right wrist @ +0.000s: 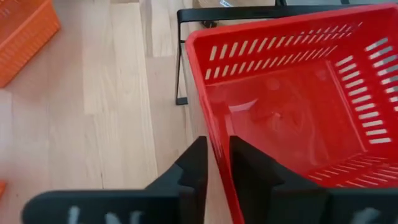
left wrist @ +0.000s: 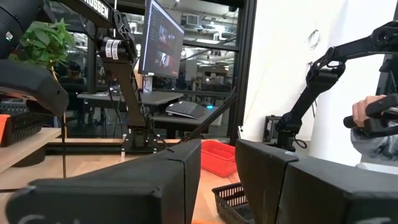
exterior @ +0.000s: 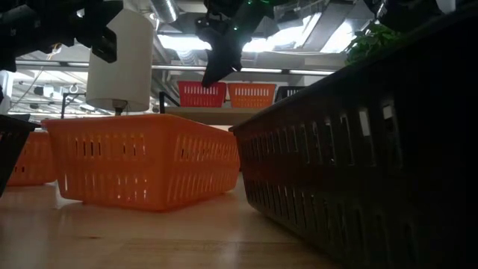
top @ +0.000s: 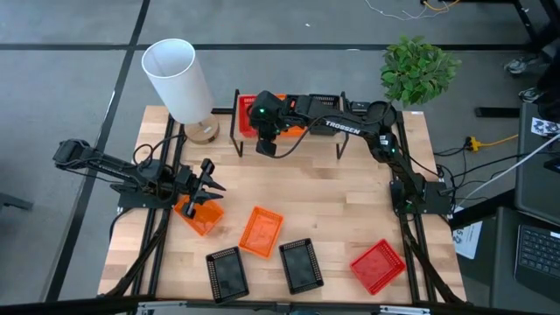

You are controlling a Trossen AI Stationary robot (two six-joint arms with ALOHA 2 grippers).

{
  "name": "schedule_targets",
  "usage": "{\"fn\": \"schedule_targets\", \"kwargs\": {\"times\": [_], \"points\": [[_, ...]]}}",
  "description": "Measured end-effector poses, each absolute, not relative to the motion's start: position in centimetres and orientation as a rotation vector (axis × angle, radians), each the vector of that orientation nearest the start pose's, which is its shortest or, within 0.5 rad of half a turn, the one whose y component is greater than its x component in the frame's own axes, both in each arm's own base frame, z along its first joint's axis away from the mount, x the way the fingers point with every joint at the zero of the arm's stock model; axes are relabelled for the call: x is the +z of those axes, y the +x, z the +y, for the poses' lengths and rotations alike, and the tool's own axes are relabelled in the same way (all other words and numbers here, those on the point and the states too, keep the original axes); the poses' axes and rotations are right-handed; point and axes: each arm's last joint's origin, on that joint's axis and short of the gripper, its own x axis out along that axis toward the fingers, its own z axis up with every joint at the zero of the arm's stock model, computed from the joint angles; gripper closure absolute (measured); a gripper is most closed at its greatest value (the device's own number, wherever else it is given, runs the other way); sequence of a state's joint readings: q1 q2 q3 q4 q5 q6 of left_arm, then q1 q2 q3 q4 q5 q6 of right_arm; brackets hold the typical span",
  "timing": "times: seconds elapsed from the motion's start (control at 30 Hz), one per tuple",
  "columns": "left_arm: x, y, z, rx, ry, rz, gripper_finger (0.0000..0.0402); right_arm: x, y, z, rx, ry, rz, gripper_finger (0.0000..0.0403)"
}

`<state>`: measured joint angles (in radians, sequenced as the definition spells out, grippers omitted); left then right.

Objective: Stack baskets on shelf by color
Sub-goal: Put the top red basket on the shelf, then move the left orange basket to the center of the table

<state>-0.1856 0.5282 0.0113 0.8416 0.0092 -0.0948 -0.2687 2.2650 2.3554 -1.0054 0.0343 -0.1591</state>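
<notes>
The shelf [top: 328,137] stands at the table's far side and carries a red basket [top: 247,112], an orange basket [exterior: 252,94] and a black basket [top: 325,103]. My right gripper [right wrist: 218,163] is above the shelf's left end, opening around the red basket's rim. My left gripper [top: 211,178] is open and empty, above the far edge of an orange basket [top: 199,215] at the table's left. A second orange basket [top: 261,231], two black baskets [top: 227,273] [top: 302,265] and another red basket [top: 378,265] lie on the table. My right gripper is letting go of the red basket's short side wall at its rim [right wrist: 213,138], one finger inside the basket and one outside. The fingers come from above, pointing down. The basket sits level on the shelf's left end, open side up.
A white lamp [top: 179,80] on a wooden base [top: 203,131] stands left of the shelf. A potted plant [top: 418,68] stands at the far right corner. Bare tabletop [top: 332,197] lies between the shelf and the loose baskets.
</notes>
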Motion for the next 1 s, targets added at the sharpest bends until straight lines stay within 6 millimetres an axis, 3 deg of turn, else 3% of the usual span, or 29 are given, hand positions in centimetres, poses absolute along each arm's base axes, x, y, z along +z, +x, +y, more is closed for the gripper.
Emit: {"fn": "schedule_targets", "kwargs": {"times": [1.0], "points": [[19.8, 12.4, -2.4, -0.208, -0.122, -0.315, 0.0308, 32.5, 48.6, -12.0, -0.155, -0.035, 0.725, 0.0320]]}}
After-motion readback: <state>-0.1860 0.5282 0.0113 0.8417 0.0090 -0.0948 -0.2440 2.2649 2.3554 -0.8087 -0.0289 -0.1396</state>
